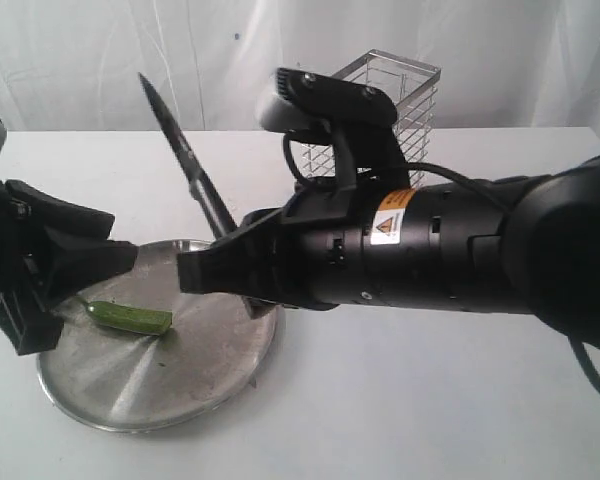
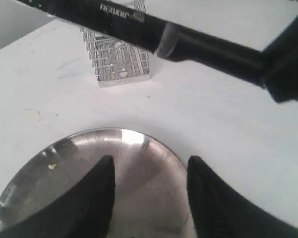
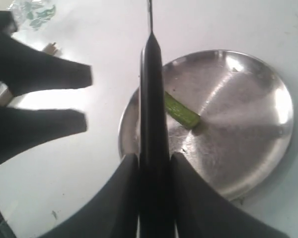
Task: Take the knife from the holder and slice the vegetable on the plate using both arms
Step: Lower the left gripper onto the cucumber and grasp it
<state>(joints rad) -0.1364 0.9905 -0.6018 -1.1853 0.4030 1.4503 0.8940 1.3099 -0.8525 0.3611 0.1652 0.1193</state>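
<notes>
My right gripper is shut on the handle of the black knife, whose blade slants up and to the left above the steel plate. The dark-green vegetable lies on the plate's left part, beside the knife in the right wrist view. My left gripper hangs open at the plate's left edge, high above the table, holding nothing. The wire holder stands behind the right arm.
The right arm's bulky black body fills the middle and right of the exterior view. White table spreads round the plate. A crumpled clear wrapper lies far off on the table.
</notes>
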